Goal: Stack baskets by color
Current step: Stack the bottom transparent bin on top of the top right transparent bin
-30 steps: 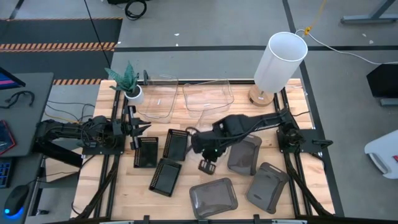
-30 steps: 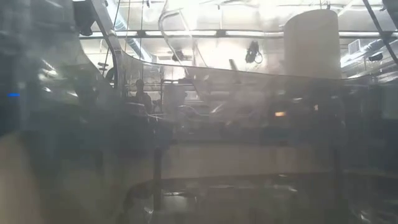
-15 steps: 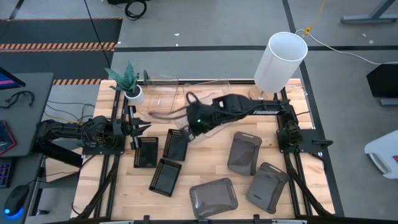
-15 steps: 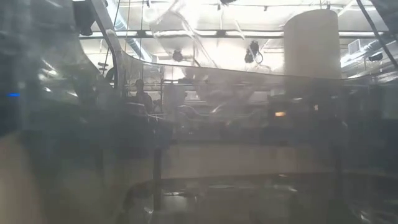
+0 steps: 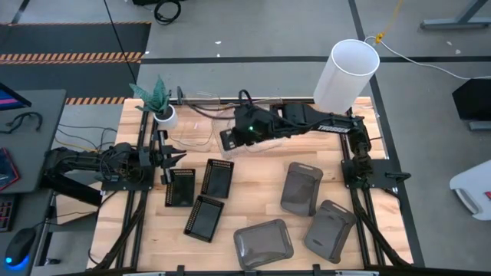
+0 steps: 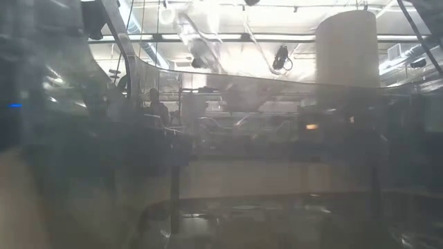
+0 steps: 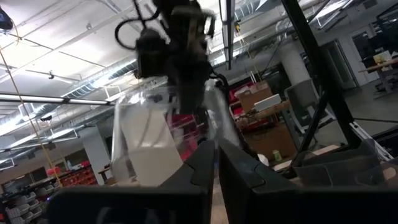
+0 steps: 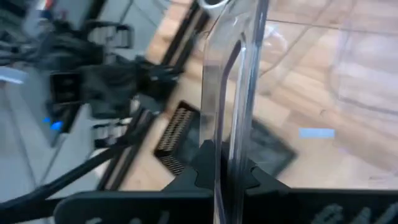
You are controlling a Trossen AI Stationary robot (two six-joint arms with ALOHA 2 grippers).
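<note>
My right gripper hangs over the far middle of the table, shut on a clear basket, which also shows in the left wrist view. More clear baskets rest on the far side of the table, under and beside it. Three black perforated baskets lie flat at the left middle. Three smoky grey baskets lie at the near right. My left gripper waits at the table's left edge, shut on nothing, its fingers together. My right gripper pinches a side wall of the clear basket at its rim between its two fingers, one on each face of the wall. The fingers slant down from the table's right. The basket is lifted clear and hangs tilted below the gripper.
A tall white cylinder stands at the far right corner and a small potted plant at the far left. Bare wood shows in the middle. A translucent wall fills the low view, right before the camera.
My right gripper has gone from the table's middle toward the far edge and a little left, rising and rolling its wrist. The clear basket has gone with it, lifted and tipped, and now hangs over the clear baskets at the far side.
</note>
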